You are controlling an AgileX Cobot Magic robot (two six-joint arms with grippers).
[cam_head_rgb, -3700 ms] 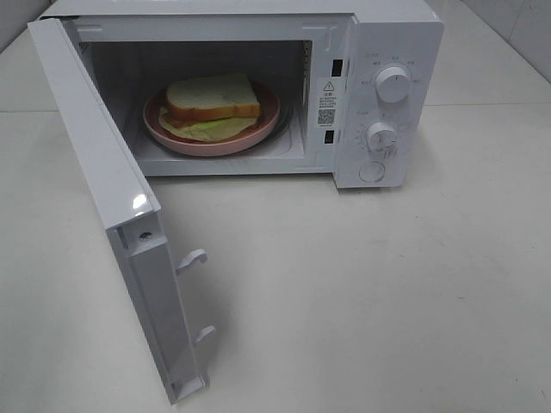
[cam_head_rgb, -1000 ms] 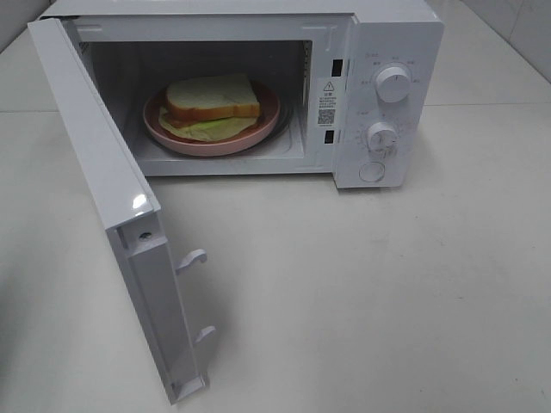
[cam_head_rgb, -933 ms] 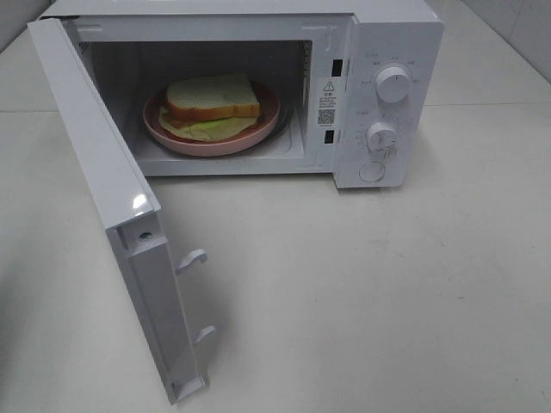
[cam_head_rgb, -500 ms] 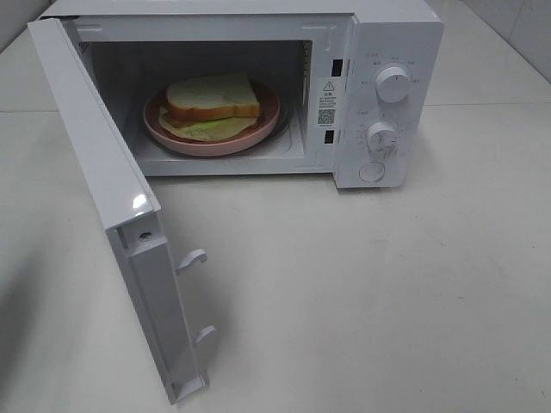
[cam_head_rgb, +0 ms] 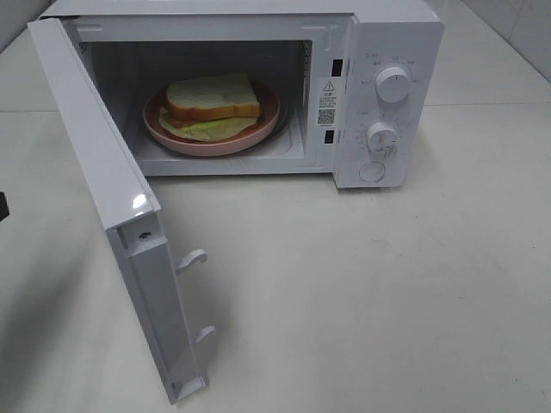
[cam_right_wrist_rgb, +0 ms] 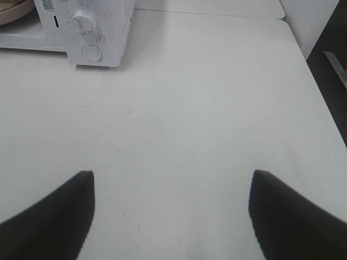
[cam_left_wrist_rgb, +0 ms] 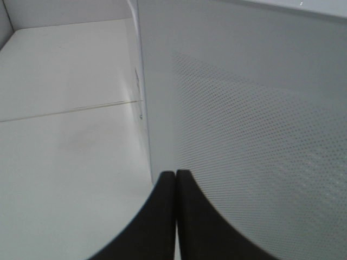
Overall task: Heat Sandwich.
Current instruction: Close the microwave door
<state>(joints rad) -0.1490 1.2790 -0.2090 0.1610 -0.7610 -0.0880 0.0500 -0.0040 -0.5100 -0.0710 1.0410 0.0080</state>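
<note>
Sandwich (cam_head_rgb: 211, 99) position is settled: it lies flat on the pink plate (cam_head_rgb: 263, 129) inside the open microwave (cam_head_rgb: 396, 39), so to my judgement the coming move is about the door (cam_head_rgb: 99, 163), not the food. The door stands swung wide out from the front of the oven, with its hinge at the oven side and its free edge, with the two latch hooks (cam_head_rgb: 195, 258), pointing away from the oven. The left pincer (cam_left_wrist_rgb: 176, 179) has its two fingers pressed together with nothing between them, and the dotted outer face of the door is directly ahead of its tips, very near; I cannot tell if they touch it. From this pincer the sandwich is beyond the door, on the inner side. The right pincer (cam_right_wrist_rgb: 172, 176) has its fingers wide apart and holds nothing; it hangs over bare table (cam_head_rgb: 387, 301), and the oven with its knobs (cam_head_rgb: 393, 84) is far ahead of it and to one side. So the left arm is clearly the nearer one for pushing the door. The table is pale, smooth and flat, and nothing lies on it where the door must swing.
</note>
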